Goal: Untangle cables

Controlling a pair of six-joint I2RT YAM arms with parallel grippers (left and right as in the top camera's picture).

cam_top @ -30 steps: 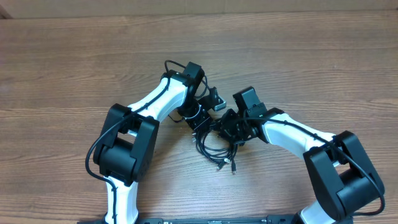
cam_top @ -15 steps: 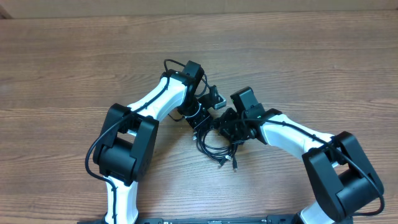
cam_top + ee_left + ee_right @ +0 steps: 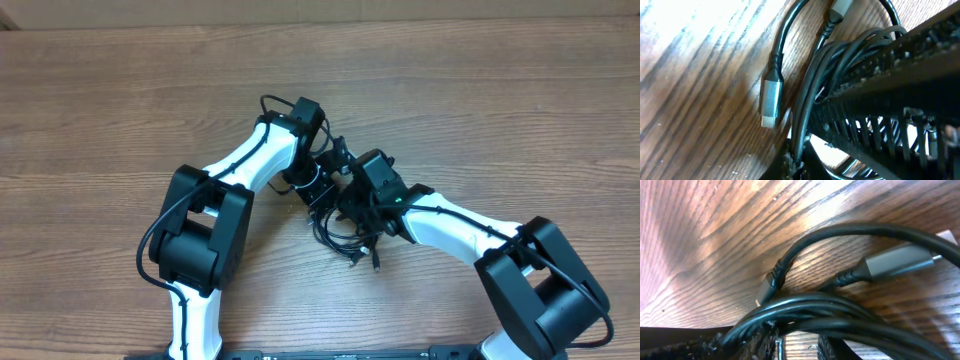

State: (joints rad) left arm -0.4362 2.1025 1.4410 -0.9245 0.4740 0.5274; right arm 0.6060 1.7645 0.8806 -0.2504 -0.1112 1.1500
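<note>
Since a second ago the right arm [image 3: 450, 225] has swung left, crowding the left arm [image 3: 255, 160] over the cables [image 3: 335, 240]; open counter [image 3: 500, 80] lies all around.

Left wrist: left fingers [image 3: 890, 85] are closed together on the cables [image 3: 805, 100], with a silver plug [image 3: 769, 102] lying beside them.

Right wrist: right fingers [image 3: 685, 345] sit at the cables [image 3: 840, 305]; I cannot tell whether they are apart or together.

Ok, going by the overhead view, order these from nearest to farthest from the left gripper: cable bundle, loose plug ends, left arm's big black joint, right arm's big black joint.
From the left gripper:
1. cable bundle, right at it.
2. loose plug ends, toward the bases, rightward.
3. left arm's big black joint, leftward.
4. right arm's big black joint, far right.
</note>
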